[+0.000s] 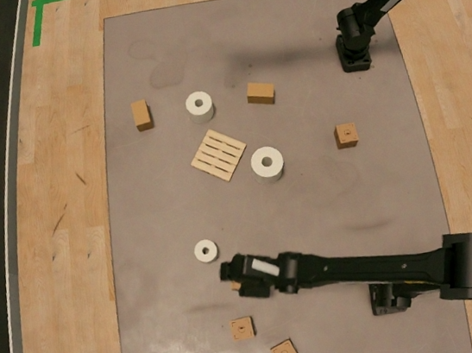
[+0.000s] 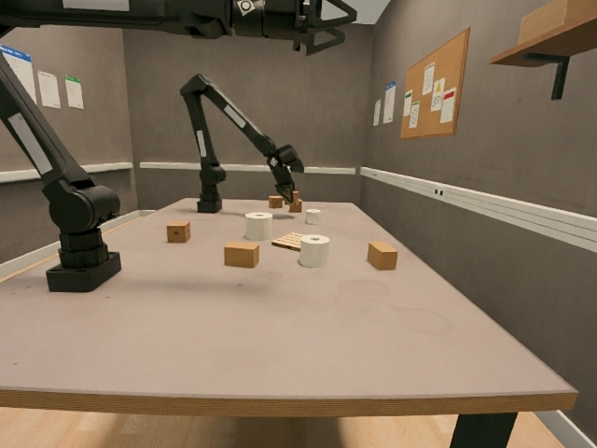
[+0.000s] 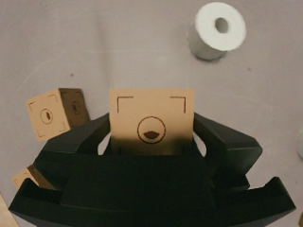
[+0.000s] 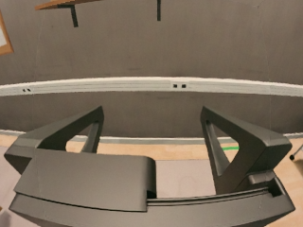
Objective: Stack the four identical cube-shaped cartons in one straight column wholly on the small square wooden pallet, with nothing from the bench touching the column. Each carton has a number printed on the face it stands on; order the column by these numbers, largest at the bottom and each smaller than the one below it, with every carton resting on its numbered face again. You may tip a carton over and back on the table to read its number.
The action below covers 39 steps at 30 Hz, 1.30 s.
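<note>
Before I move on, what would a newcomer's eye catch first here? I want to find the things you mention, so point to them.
Probably the left arm's tool [image 3: 151, 128] [image 2: 288, 196], with a printed carton [image 3: 151, 111] between its fingers near the table's far end in the exterior view. Next, the slatted pallet [image 1: 218, 154] [image 2: 289, 239], bare, mid-table, with a white roll [image 1: 266, 162] [image 2: 258, 226] close beside it.

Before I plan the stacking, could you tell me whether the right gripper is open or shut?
Open: the right gripper has its fingers spread wide, with nothing between them.
</note>
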### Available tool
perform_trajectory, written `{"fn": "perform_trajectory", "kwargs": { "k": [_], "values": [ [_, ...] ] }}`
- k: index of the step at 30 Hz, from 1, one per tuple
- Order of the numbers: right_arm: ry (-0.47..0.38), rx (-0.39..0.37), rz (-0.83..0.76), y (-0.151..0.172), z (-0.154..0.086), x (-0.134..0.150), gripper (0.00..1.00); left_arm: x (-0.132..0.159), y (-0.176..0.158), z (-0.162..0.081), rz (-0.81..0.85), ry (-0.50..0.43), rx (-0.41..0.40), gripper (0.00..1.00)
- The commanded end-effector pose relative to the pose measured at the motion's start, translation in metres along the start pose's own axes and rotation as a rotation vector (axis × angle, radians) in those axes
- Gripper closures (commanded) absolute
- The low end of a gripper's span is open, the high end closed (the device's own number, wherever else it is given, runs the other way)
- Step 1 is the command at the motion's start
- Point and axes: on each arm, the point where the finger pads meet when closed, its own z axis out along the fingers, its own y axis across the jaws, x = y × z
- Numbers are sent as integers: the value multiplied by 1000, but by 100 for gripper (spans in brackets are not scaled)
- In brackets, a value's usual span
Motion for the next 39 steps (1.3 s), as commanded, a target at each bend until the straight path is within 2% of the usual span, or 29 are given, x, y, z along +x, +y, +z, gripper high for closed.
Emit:
{"fn": "perform_trajectory", "kwargs": {
  "k": [1, 5, 11, 12, 14, 21, 23, 25, 39],
  "values": [
    [-44, -3, -14, 1, -1, -27, 0, -16, 6, 7, 49, -39, 12, 50],
    [-44, -3, -14, 1, -1, -27, 0, -13, 17, 13, 15, -36, 16, 50],
    [-44, -3, -14, 1, -1, -27, 0, -17, 13, 8, 17, -50, 21, 50],
    [-44, -3, -14, 1, -1, -27, 0, -30, 12, 5, 17, -59, 21, 50],
    [-44, -3, -14, 1, -1, -27, 0, -16, 12, 15, 17, -34, 20, 50],
    [-44, -3, -14, 1, -1, -27, 0, -10, 12, 25, 17, -34, 20, 50],
    [-44, -3, -14, 1, -1, -27, 0, 6, 12, 31, 17, -12, 20, 50],
    [-44, -3, -14, 1, -1, -27, 0, -6, 12, 32, 17, -34, 20, 50],
    [-44, -3, -14, 1, -1, -27, 0, 4, 12, 45, 17, -33, 21, 50]
  ]
}}
